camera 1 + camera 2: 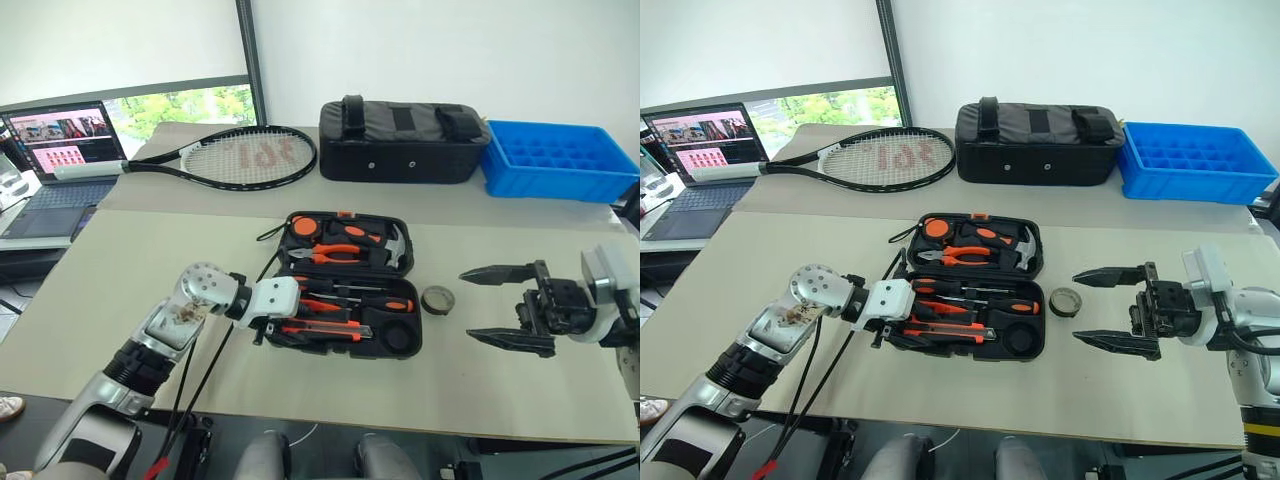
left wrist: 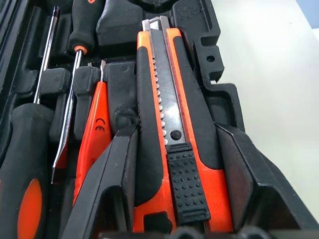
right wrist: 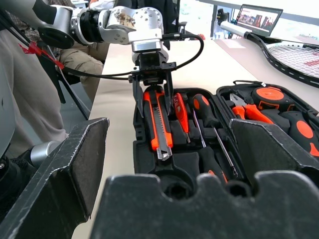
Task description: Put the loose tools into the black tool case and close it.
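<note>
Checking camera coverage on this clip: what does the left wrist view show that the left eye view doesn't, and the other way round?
Left wrist view: the left gripper's fingers sit either side of the orange-black utility knife lying in its moulded slot, with its ridged slider and notched blade track readable.

Left eye view: the tape roll on the table right of the black tool case, the open right gripper, the racket, fabric bag, blue tray and laptop.

Both: knife, slim orange tester screwdriver, screwdrivers in the case.

Beige table: open tool case, tape roll
</note>
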